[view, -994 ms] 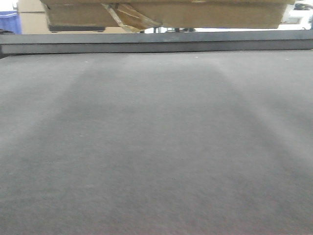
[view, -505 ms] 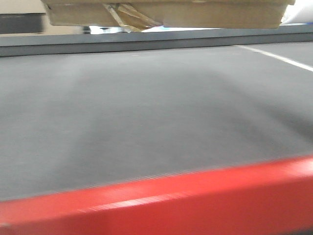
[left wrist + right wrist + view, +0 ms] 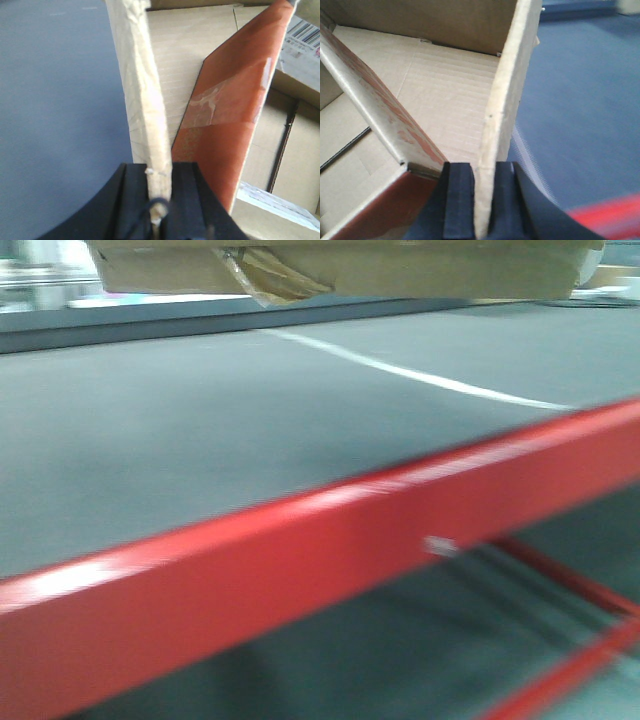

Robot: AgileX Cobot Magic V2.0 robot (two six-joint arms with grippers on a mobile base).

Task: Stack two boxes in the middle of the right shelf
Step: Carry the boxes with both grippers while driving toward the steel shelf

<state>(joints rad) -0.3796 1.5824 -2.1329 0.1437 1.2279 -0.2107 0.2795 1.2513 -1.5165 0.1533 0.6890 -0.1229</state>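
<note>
Carrying the box (image 3: 340, 270) with left claw (image 3: 160, 177) and right claw (image 3: 485, 175) each clamped tight on a side wall, I'd lift level, clearing the red rail (image 3: 300, 540).

The open brown cardboard box (image 3: 340, 265) is hanging level above the grey shelf board (image 3: 200, 440), not touching it. A red-orange flap (image 3: 230, 115) is leaning diagonally inside the box.
</note>
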